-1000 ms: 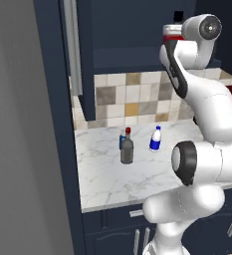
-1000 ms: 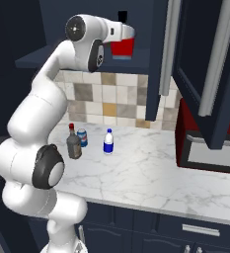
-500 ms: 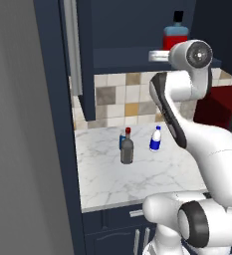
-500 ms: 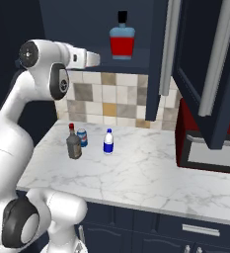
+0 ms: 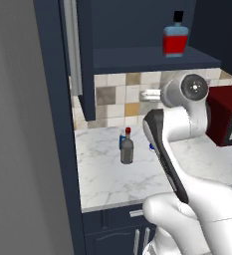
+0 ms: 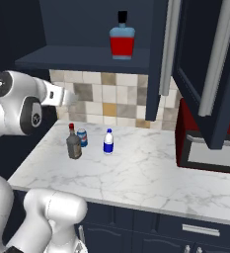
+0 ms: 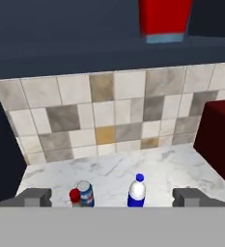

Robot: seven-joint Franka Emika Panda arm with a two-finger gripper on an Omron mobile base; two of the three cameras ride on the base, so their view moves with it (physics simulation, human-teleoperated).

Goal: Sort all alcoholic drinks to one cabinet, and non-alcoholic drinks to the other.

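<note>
Right base view: red microwave (image 6: 208,143) beside bottles.

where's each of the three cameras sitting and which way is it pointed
Left base view: behind the arm to its left, facing the marble counter and the open cabinet shelf holding the square red bottle; the white arm rises at lower right.
Right base view: behind to the right, facing the same counter; the arm stands at left.
Hand view: on the hand, looking forward and tilted down at the tiled backsplash; the open gripper sits at the bottom.
Shared: red-capped bottle, blue can, white bottle.
</note>
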